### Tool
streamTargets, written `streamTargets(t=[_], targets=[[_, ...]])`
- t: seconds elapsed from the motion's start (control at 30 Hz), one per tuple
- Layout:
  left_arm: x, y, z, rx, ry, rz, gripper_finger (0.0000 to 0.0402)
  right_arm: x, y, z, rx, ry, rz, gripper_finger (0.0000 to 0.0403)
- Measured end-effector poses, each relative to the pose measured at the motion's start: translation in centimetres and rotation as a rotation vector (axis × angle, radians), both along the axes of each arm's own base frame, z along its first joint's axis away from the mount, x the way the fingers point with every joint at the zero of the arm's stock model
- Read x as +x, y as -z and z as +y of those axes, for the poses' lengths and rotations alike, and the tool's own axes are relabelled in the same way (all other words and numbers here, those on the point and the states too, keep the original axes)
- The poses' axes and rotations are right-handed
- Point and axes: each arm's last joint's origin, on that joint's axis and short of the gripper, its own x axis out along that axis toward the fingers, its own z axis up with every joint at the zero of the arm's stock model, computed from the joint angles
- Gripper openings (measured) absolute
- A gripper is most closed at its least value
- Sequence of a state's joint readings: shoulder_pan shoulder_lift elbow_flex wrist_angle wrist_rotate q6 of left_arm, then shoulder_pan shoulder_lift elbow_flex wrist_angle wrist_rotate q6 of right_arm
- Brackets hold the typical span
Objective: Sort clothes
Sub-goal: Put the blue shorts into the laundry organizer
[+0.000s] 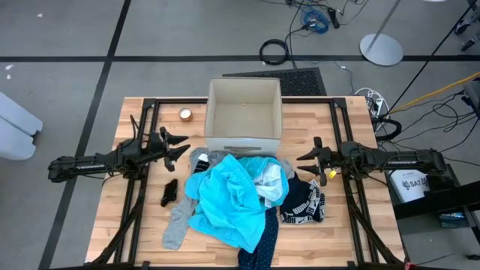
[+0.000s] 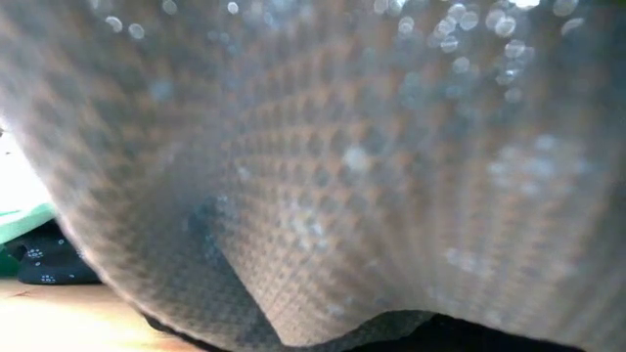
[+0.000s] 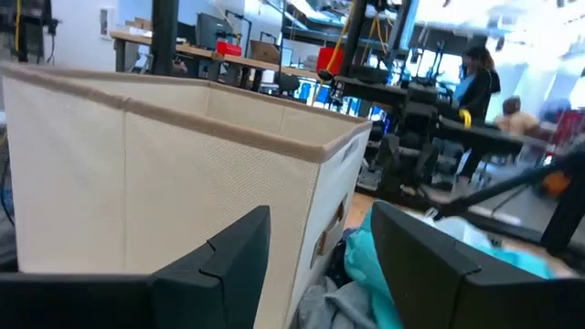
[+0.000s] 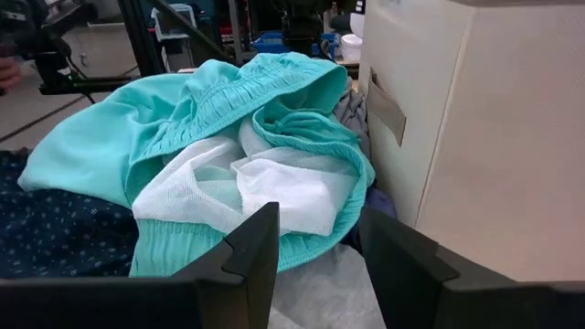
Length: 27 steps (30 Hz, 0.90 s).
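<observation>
The clothes lie heaped on the wooden table (image 1: 112,225), at its middle, directly in front of the beige box (image 1: 244,112). On top is the turquoise garment (image 1: 229,196), spread wide, its elastic waistband turned open to show a white mesh lining (image 4: 265,187). The navy dotted garment (image 1: 262,244) runs out from under it toward the table's near edge. A grey garment (image 1: 178,217) trails from the left side of the heap toward the near edge. A black-and-white patterned garment (image 1: 304,204) sits at the heap's right side. A small black sock (image 1: 169,192) lies apart from the heap, just to its left. More grey fabric (image 1: 206,159) touches the box's front wall.

The box stands upright and open-topped at the table's far middle. A small round tan object (image 1: 185,114) sits on the table to its left.

The left gripper (image 1: 180,146) hovers left of the heap, near the box's front left corner, fingers spread apart with nothing between them. The right gripper (image 1: 304,161) hovers at the heap's right side, pointing toward the turquoise garment; its fingers are also apart and hold nothing.

The low view is almost wholly covered by grey knit fabric (image 2: 342,166) close to the lens. In the left wrist view a person (image 3: 475,87) stands in the room beyond the table.
</observation>
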State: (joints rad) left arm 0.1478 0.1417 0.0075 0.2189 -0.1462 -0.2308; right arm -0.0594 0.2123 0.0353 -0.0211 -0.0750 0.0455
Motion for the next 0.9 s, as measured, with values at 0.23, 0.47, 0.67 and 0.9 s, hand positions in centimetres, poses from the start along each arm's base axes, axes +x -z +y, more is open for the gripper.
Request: streamTargets(t=[0.23,0.47,0.67,0.9], targets=[[-0.1,-0.4,0.0,-0.069,0.000,-0.067,0.0200,0.1,-1.0,0.0,0.101,0.015,-0.103,0.0143],[-0.3,-1.6,0.0,-0.050,0.006,-0.190,0.0200,0.2,-2.3,0.0,0.180,0.016,-0.231,0.0143],[-0.4,-2.2,-0.1,-0.038,0.014,-0.238,0.0200,0.1,-2.9,-0.2,0.125,0.079,-0.306,0.0143],[-0.8,-4.4,-0.2,0.088,0.014,-0.258,0.0200,-0.4,-5.1,-0.4,0.125,0.128,-0.537,0.0143]])
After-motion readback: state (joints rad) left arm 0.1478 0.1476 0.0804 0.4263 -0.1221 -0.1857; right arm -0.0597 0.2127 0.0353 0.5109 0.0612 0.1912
